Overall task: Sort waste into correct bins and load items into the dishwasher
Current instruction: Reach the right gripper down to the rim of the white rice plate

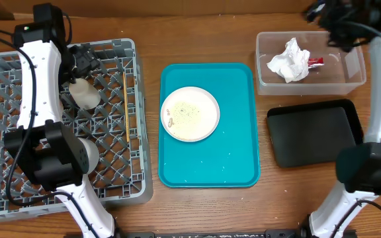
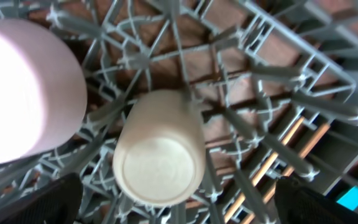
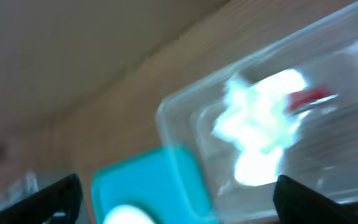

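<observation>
Dish rack point(image 1: 18, 79): directly under the left gripper; grey lattice floor, low walls
Teal tray point(image 1: 207, 165): on the table between the two grippers, apart from both
Black tray point(image 1: 313, 135): on the base side of the right gripper, well apart from it
Clear tub point(image 1: 309, 88): just below the right gripper, which hangs over its far rim
White plate point(image 1: 204, 99): on the teal tray, well to the right of the left gripper
Left gripper point(image 2: 179, 208): fingers spread wide, nothing between them, above the rack floor
Right gripper point(image 3: 182, 202): fingers spread wide, nothing between them
Pinkish-white bowl point(image 2: 23, 87): in the rack, beside the left gripper's left finger
Napkin point(image 1: 290, 61): crumpled, inside the clear tub, ahead of the right gripper
Cup point(image 2: 160, 149): on its side in the rack, just ahead of the left gripper, midway between its fingers, untouched
Chopsticks point(image 2: 272, 162): in the rack, near the left gripper's right finger
Red wrapper point(image 1: 315, 62): in the tub, touching the napkin
Crumbs point(image 1: 182, 112): on the plate
</observation>
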Controlling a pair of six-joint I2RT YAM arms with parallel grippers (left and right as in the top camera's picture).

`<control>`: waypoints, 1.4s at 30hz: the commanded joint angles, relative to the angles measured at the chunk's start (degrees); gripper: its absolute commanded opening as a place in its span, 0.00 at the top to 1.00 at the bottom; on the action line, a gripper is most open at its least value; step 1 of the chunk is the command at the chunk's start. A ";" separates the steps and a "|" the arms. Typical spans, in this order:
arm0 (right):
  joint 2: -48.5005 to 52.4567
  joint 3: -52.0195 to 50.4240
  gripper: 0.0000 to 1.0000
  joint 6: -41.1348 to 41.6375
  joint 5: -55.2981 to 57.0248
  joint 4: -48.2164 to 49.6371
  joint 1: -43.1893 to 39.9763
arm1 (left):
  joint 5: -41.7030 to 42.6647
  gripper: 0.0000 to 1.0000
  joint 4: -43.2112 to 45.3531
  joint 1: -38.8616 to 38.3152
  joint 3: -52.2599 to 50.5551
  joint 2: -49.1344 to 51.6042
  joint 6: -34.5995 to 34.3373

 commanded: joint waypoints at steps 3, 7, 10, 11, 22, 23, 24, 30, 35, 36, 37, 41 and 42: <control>5.97 -3.78 0.63 -5.84 2.56 -1.29 12.94 | 1.49 0.00 3.15 -0.20 1.36 -0.07 -1.01; 9.18 -7.34 0.96 -3.08 5.66 -0.79 18.36 | 1.46 0.00 3.39 -0.17 1.36 -0.07 -1.01; 11.39 -9.66 0.96 0.24 6.54 -0.13 21.22 | 1.49 0.00 3.39 -0.17 1.36 -0.07 -1.01; 12.04 -10.47 0.96 1.05 6.34 0.24 22.10 | 1.46 0.00 3.39 -0.17 1.36 -0.07 -1.01; 15.45 -16.50 0.96 1.75 1.75 1.29 29.40 | 1.46 0.00 3.39 -0.20 1.36 -0.07 -1.01; 15.45 -17.42 0.96 1.75 1.55 1.64 30.08 | 1.46 0.00 3.37 -0.22 1.36 -0.07 -1.01; 15.45 -18.16 0.96 1.79 1.57 2.08 30.56 | 1.46 0.00 3.39 -0.20 1.36 -0.07 -1.01; 15.45 -23.65 0.96 3.91 3.89 5.66 31.47 | 1.46 0.00 3.39 0.13 1.38 -0.07 -1.01; 15.45 -24.22 0.96 5.18 11.15 3.82 30.67 | 1.46 0.00 3.39 0.33 1.36 -0.07 -1.01; 15.45 -24.22 0.96 5.16 11.15 3.48 30.38 | 1.46 0.00 3.39 0.31 1.36 -0.07 -1.01; 15.45 -24.22 0.96 5.16 11.17 3.08 30.08 | 1.46 0.00 3.37 0.20 1.36 -0.07 -1.01; 15.45 -24.22 0.96 5.77 15.91 1.44 29.11 | 1.46 0.00 3.37 -0.20 1.36 -0.07 -1.01; 15.45 -24.22 0.96 7.28 18.40 0.85 28.83 | 1.46 0.00 3.37 -0.20 1.36 -0.07 -1.01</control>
